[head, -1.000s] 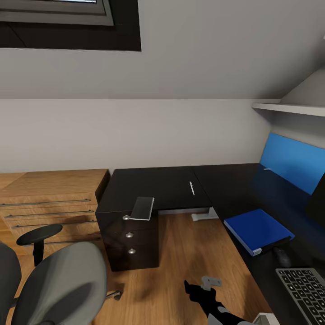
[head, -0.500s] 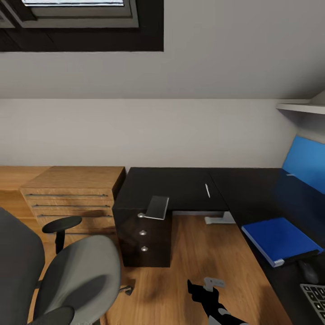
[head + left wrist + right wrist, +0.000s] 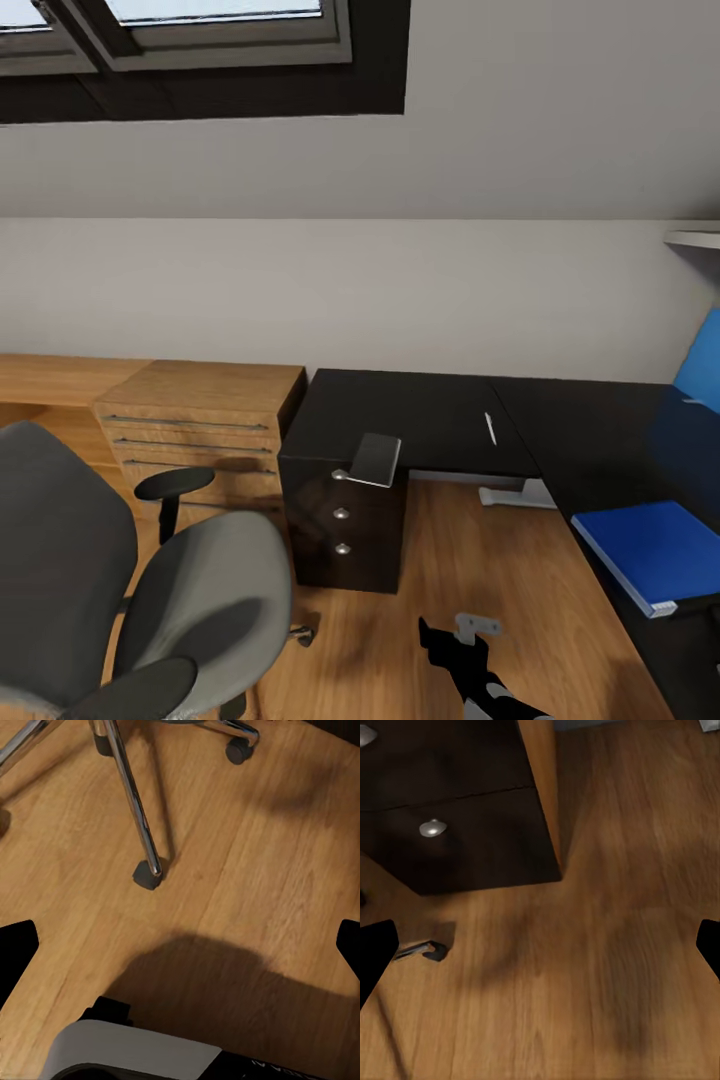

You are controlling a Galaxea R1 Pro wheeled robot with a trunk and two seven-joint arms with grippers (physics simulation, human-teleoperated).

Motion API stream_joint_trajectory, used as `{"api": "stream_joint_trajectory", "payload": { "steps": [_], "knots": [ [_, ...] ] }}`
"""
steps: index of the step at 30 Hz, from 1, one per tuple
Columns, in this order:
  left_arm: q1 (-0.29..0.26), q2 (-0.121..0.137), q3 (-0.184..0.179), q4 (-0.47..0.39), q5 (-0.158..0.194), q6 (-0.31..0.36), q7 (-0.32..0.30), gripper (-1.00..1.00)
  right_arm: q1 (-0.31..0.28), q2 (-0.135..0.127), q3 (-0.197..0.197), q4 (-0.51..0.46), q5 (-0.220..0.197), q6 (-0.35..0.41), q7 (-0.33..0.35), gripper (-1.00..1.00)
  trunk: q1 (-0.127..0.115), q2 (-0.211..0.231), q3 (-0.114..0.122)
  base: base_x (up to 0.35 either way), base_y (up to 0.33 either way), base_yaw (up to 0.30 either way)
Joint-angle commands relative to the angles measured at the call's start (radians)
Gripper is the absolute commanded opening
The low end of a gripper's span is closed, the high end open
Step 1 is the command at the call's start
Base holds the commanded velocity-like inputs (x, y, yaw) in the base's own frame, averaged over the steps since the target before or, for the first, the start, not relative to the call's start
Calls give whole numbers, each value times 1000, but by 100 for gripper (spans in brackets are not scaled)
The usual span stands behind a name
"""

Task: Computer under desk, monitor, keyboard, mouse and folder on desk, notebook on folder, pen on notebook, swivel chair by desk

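Down at the lower edge of the head view the right claw (image 3: 462, 632) hangs over the wood floor (image 3: 480, 600), holding nothing; both wrist views show the claw tips far apart, so each claw (image 3: 180, 945) is wide. Near it stands the black drawer unit (image 3: 345, 530) of the bench (image 3: 420, 415), knobs facing the swivel chair (image 3: 190, 600). On the bench lie a dark notebook (image 3: 377, 459), a pen (image 3: 490, 428) and the blue folder (image 3: 650, 550). Behind the chair stands a light-wood cabinet (image 3: 200, 420).
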Motion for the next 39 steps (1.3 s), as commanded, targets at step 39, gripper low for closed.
{"api": "stream_joint_trajectory", "payload": {
  "steps": [39],
  "knots": [
    [1,0,1,-10,8,1,-8,100,-1,-17,0,-161,-14,-82,-18,100,15,-28,-13,23,-52,-24]
  ]
}}
